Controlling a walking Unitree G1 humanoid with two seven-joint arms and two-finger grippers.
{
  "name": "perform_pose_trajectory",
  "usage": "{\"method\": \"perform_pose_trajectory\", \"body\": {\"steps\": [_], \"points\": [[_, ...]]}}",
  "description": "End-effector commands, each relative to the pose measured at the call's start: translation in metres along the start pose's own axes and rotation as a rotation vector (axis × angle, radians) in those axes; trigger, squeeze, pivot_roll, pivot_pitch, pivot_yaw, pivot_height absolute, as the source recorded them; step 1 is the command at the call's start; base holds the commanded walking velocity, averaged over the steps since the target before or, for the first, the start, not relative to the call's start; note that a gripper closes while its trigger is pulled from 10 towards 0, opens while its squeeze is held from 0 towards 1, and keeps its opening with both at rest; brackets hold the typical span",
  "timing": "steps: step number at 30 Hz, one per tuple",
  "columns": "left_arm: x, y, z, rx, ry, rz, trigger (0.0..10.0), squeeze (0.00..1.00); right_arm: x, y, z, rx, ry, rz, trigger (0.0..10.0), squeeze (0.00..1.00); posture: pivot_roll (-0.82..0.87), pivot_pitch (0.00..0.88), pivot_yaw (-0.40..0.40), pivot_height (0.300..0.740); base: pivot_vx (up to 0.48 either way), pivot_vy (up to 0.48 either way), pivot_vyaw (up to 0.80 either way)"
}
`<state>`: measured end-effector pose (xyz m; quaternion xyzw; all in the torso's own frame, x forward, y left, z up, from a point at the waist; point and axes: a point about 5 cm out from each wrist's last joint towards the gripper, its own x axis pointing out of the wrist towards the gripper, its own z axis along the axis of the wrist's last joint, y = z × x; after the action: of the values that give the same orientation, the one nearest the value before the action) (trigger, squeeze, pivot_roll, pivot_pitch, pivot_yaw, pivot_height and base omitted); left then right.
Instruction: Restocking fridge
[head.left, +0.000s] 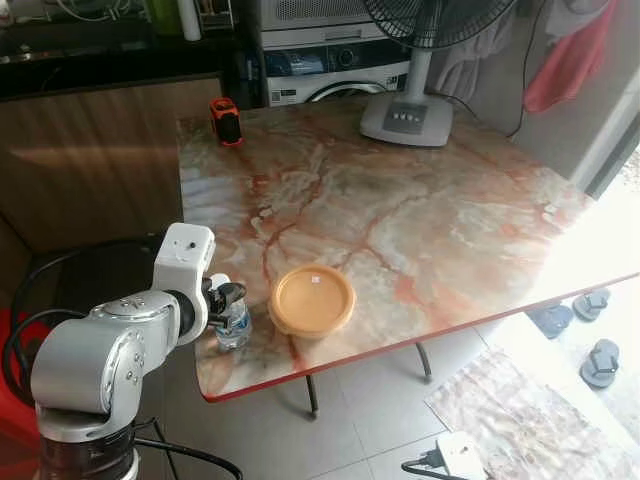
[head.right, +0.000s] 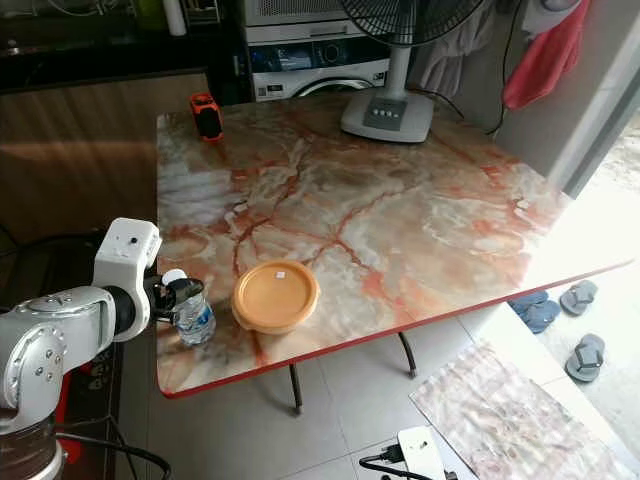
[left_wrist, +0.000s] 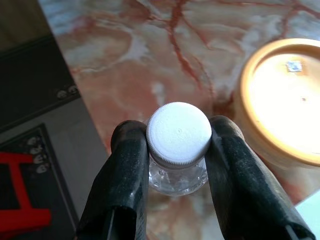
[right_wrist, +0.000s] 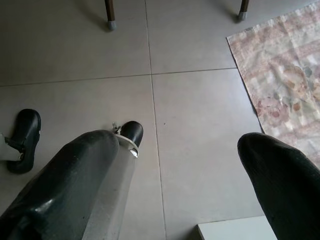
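Note:
A small clear water bottle (head.left: 233, 325) with a white cap (left_wrist: 179, 133) stands upright near the front left corner of the marble table (head.left: 400, 200). My left gripper (head.left: 226, 296) is shut on the bottle's neck just under the cap, one black finger (left_wrist: 127, 175) on each side. Right beside the bottle sits a round container with an orange lid (head.left: 311, 299). My right gripper (right_wrist: 190, 185) hangs open above the tiled floor with nothing between its fingers.
A standing fan's base (head.left: 406, 118) rests at the table's far edge and a small orange-and-black object (head.left: 226, 121) at the far left corner. A washing machine (head.left: 330, 70) stands behind. A patterned rug (head.left: 530, 410), sandals (head.left: 600, 362) and a white power strip (head.left: 460, 455) lie on the floor.

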<state>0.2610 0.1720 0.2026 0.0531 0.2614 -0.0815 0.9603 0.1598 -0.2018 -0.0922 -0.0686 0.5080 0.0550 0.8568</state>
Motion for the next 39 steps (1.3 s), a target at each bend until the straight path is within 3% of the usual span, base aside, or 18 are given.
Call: {"method": "perform_pose_trajectory", "body": {"steps": [1, 5, 6, 7, 8, 9, 10, 12, 16, 19, 20, 21, 25, 31, 33, 35, 37, 39], "points": [[-0.001, 0.008, 0.003, 0.002, -0.02, 0.055, 0.0, 0.0, 0.0, -0.002, 0.0, -0.009, 0.004, -0.002, 10.0, 0.0, 0.12, 0.0, -0.036, 0.74, 0.0, 0.0, 0.0], [-0.003, 0.017, 0.021, 0.06, -0.167, 0.151, 0.0, 0.0, 0.0, -0.002, 0.001, -0.012, 0.003, 0.001, 10.0, 0.0, 0.13, 0.0, -0.036, 0.74, 0.0, 0.0, 0.0], [-0.003, 0.016, 0.025, 0.062, -0.202, 0.155, 1.6, 0.0, 0.0, -0.001, 0.001, -0.013, 0.003, 0.002, 10.0, 0.0, 0.12, 0.0, -0.035, 0.74, 0.0, 0.0, 0.0], [-0.003, 0.016, 0.025, 0.062, -0.202, 0.155, 1.6, 0.0, 0.0, -0.001, 0.001, -0.013, 0.003, 0.002, 10.0, 0.0, 0.12, 0.0, -0.035, 0.74, 0.0, 0.0, 0.0], [-0.004, 0.016, 0.03, 0.07, -0.254, 0.16, 10.0, 0.0, 0.0, -0.001, 0.001, -0.015, 0.001, 0.003, 10.0, 0.0, 0.12, 0.0, -0.036, 0.74, 0.0, 0.0, 0.0], [-0.004, 0.015, 0.036, 0.057, -0.327, 0.169, 10.0, 0.0, 0.0, -0.001, 0.001, -0.017, -0.001, 0.005, 10.0, 0.0, 0.12, 0.0, -0.037, 0.74, 0.0, 0.0, 0.0], [-0.004, 0.015, 0.036, 0.057, -0.327, 0.169, 10.0, 0.0, 0.0, -0.001, 0.001, -0.017, -0.001, 0.005, 10.0, 0.0, 0.12, 0.0, -0.037, 0.74, 0.0, 0.0, 0.0], [-0.008, 0.013, 0.047, 0.063, -0.481, 0.183, 10.0, 0.0, 0.0, -0.001, 0.002, -0.017, -0.004, 0.004, 10.0, 0.0, 0.12, 0.0, -0.036, 0.74, 0.0, 0.0, 0.0], [-0.009, 0.016, 0.048, 0.076, -0.559, 0.259, 10.0, 0.0, 0.0, -0.001, 0.003, 0.008, -0.014, -0.006, 10.0, 0.0, 0.11, 0.0, -0.035, 0.74, 0.0, 0.0, 0.0], [-0.009, 0.017, 0.047, 0.143, -0.623, 0.335, 10.0, 0.0, 0.0, -0.001, 0.003, 0.022, -0.022, -0.009, 10.0, 0.0, 0.11, 0.0, -0.034, 0.74, 0.0, 0.0, 0.0], [-0.008, 0.016, 0.045, 0.219, -0.648, 0.382, 10.0, 0.0, 0.0, -0.001, 0.004, 0.026, -0.024, -0.01, 10.0, 0.0, 0.12, 0.0, -0.033, 0.74, 0.0, 0.0, 0.0], [-0.004, 0.013, 0.038, 0.311, -0.672, 0.414, 10.0, 0.0, 0.0, -0.001, 0.004, 0.037, -0.026, -0.016, 10.0, 0.0, 0.12, 0.0, -0.033, 0.74, 0.0, 0.0, 0.0], [-0.002, 0.009, 0.023, 0.296, -0.731, 0.446, 10.0, 0.0, 0.0, 0.0, 0.004, 0.065, -0.036, -0.027, 10.0, 0.0, 0.12, 0.0, -0.029, 0.74, 0.0, 0.0, 0.0], [-0.004, 0.004, -0.015, 0.379, -0.827, 0.493, 10.0, 0.0, 0.0, 0.0, 0.004, 0.088, -0.049, -0.04, 10.0, 0.0, 0.12, 0.0, -0.028, 0.74, 0.0, 0.0, 0.0], [-0.008, 0.003, -0.025, 0.449, -0.866, 0.466, 10.0, 0.0, 0.0, 0.0, 0.004, 0.085, -0.052, -0.041, 10.0, 0.0, 0.12, 0.0, -0.03, 0.74, 0.0, 0.0, 0.0], [-0.008, 0.003, -0.029, 0.467, -0.873, 0.457, 10.0, 0.0, 0.0, 0.0, 0.004, 0.079, -0.051, -0.039, 10.0, 0.0, 0.12, 0.0, -0.03, 0.74, 0.0, 0.0, 0.0], [-0.003, 0.005, -0.047, 0.58, -0.831, 0.419, 10.0, 0.0, 0.0, 0.001, 0.004, 0.089, -0.056, -0.045, 10.0, 0.0, 0.12, 0.0, -0.028, 0.74, 0.0, 0.0, 0.0], [-0.001, 0.01, -0.055, 0.554, -0.812, 0.447, 10.0, 0.0, 0.0, 0.001, 0.004, 0.106, -0.063, -0.049, 10.0, 0.0, 0.12, 0.0, -0.026, 0.74, 0.0, 0.0, 0.0]]}}
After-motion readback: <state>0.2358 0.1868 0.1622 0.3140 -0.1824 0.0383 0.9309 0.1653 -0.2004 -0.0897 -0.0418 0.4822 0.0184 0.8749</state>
